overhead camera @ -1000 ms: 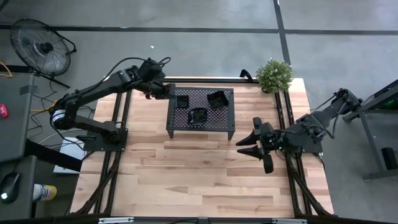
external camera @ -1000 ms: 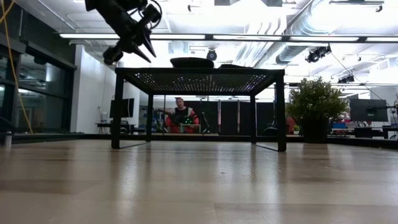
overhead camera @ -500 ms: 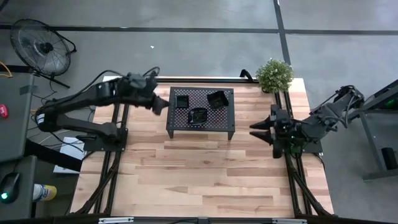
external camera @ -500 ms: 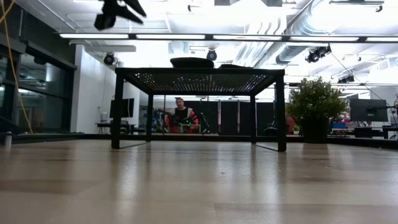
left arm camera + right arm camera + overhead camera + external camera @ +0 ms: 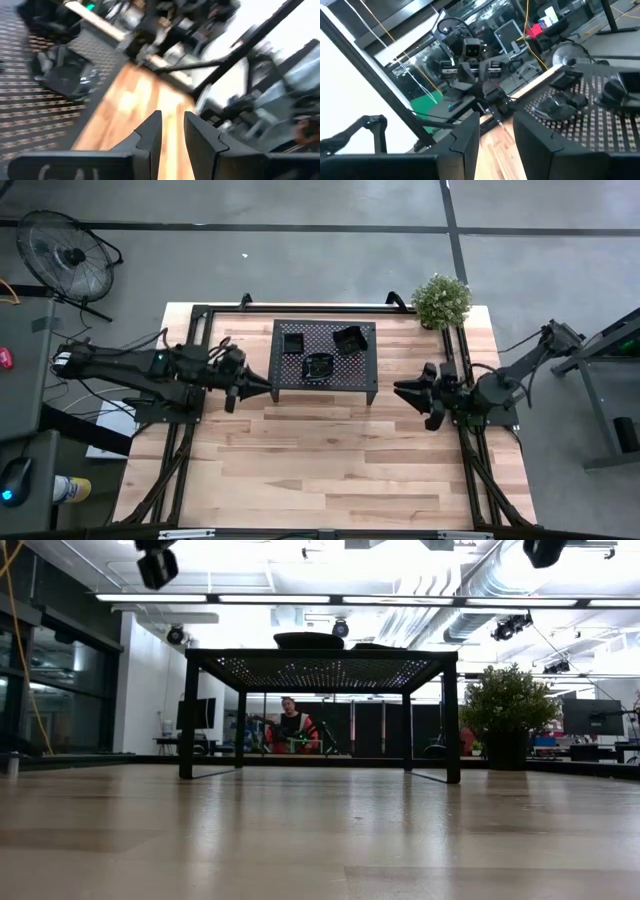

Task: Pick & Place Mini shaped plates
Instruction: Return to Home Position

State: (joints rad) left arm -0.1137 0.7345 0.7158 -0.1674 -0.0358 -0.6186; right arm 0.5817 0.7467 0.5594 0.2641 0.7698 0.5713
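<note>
On top of a black perforated metal mesh rack point(image 5: 345, 380), which stands on 4 thin legs on a pale wood-plank table point(image 5: 320, 470), the mini shaped plates point(image 5: 308, 640) sit in 3 separate spots. They are small, glossy and black. The square plates point(image 5: 293, 342) are near the rack's left end, the angular distorted plates point(image 5: 350, 339) are near its right end, and the leaf-shaped plates point(image 5: 318, 366) lie between them, nearer the front edge. How many plates are in each spot cannot be told. From table height they show only as a low dark mound above the dotted mesh. The left gripper point(image 5: 266, 383) hangs just beside the rack's left end, pointing toward it. Its 2 dark fingers point(image 5: 150, 132) are a narrow slit apart and hold nothing. The right gripper point(image 5: 496, 116) hangs off the rack's right end, near the table's right rail, and faces the rack. Its jaws are a modest gap apart and empty. A small leafy green potted plant point(image 5: 441, 300) stands at the table's far right corner.
</note>
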